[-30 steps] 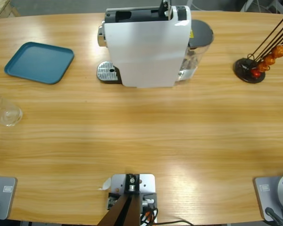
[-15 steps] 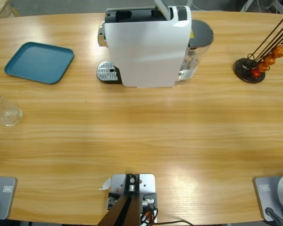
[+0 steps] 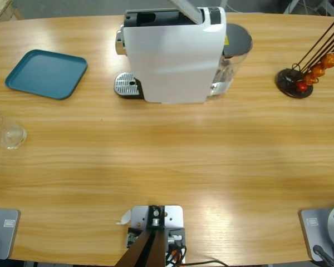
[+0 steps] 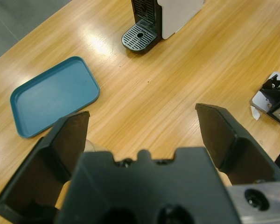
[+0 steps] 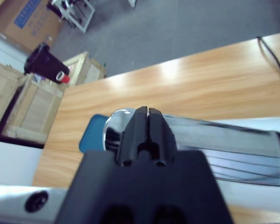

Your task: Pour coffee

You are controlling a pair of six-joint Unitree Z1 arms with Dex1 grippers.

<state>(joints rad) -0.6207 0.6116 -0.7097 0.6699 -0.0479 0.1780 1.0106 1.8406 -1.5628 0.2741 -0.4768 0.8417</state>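
Observation:
A white coffee machine (image 3: pixel 172 55) stands at the back middle of the table, its silver lever (image 3: pixel 186 8) raised on top. In the right wrist view my right gripper (image 5: pixel 147 113) is shut, its jaws pressed together right over that lever (image 5: pixel 233 140). A small clear glass (image 3: pixel 6 133) stands at the far left edge and looks empty; the coffee is out of view. My left gripper (image 4: pixel 142 113) hangs open above the table, with the glass rim (image 4: pixel 95 145) just showing by its left jaw. Neither arm shows in the high view.
A teal tray (image 3: pixel 44 73) lies at the back left, also in the left wrist view as the tray (image 4: pixel 51 95). The machine's drip grid (image 3: pixel 127 85) juts out at its left. A black capsule stand (image 3: pixel 300 78) with orange capsules sits at the right.
The silver lever on top of the machine has swung partway down. The black gripper tip seen beside it a second ago has left the high view.

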